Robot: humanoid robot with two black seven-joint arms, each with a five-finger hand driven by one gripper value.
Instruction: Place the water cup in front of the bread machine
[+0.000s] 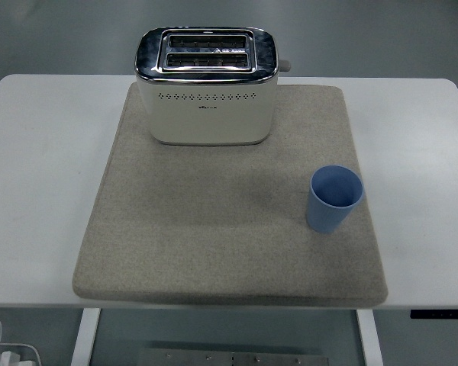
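Note:
A blue water cup [334, 199] stands upright and empty on the right part of a grey felt mat [214, 221]. A cream two-slot bread machine [207, 85] with a chrome top sits at the mat's far edge, left of centre, its front facing me. The cup is to the right of and nearer to me than the machine. Neither of my hands shows in the head view.
The mat lies on a white table [38, 168] whose near edge runs along the bottom. Bare white tabletop flanks the mat on both sides. A white cable and plug [4, 354] lie on the floor at the bottom left.

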